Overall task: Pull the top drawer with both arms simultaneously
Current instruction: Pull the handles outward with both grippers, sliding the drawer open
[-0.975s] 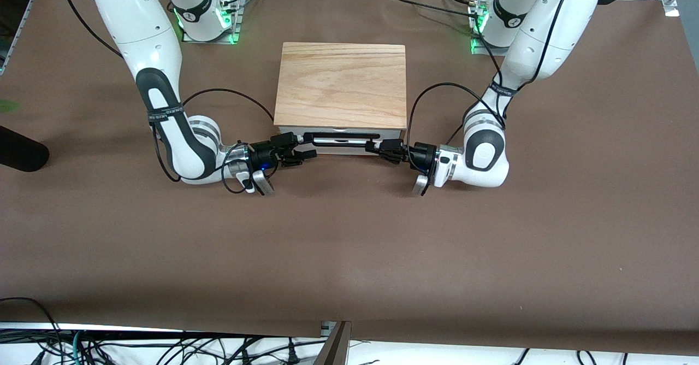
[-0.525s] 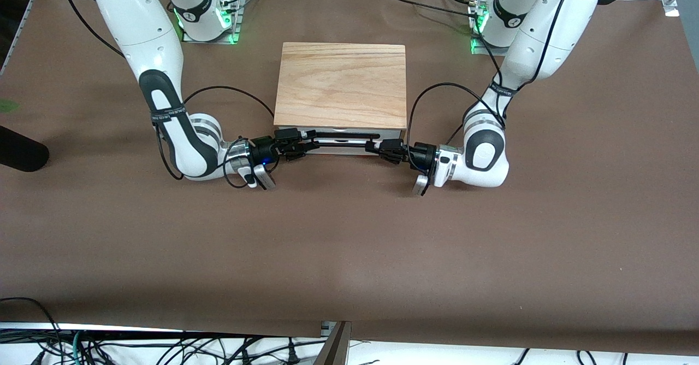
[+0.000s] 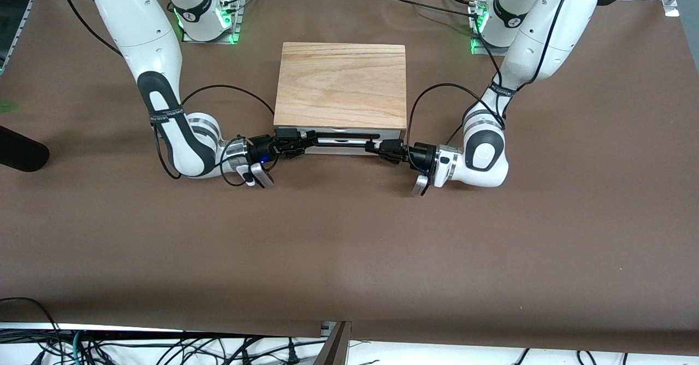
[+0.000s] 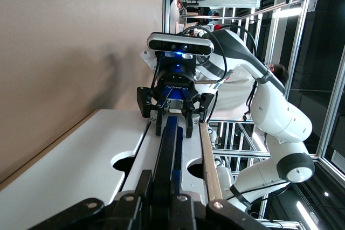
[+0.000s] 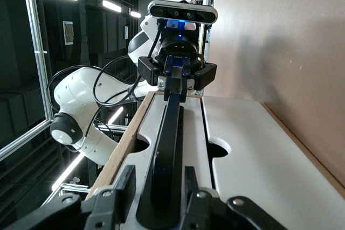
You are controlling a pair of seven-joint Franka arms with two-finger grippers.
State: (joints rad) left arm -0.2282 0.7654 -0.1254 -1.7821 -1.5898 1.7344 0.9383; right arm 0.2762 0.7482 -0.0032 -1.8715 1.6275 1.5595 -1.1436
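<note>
The top drawer (image 3: 341, 137) is sitting closed under the cabinet top (image 3: 341, 83), mid-worktop (image 3: 349, 234). The left tool (image 3: 375, 147) is clamping the bar handle (image 3: 341, 136) at the left arm's end; the right tool (image 3: 302, 141) is straddling the other end, fingers not clearly tight. Uneven pulling is likely to skew and jam the drawer, or the right tool may slip. No writing is legible.

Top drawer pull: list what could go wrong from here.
1. The right gripper straddles the handle but may not be fully clamped; pulling now could let it slip.
2. The left gripper is shut on the handle's other end; uneven pulling could skew the top drawer and jam it.
3. The cabinet shows no clamp; it might slide rather than open.
</note>
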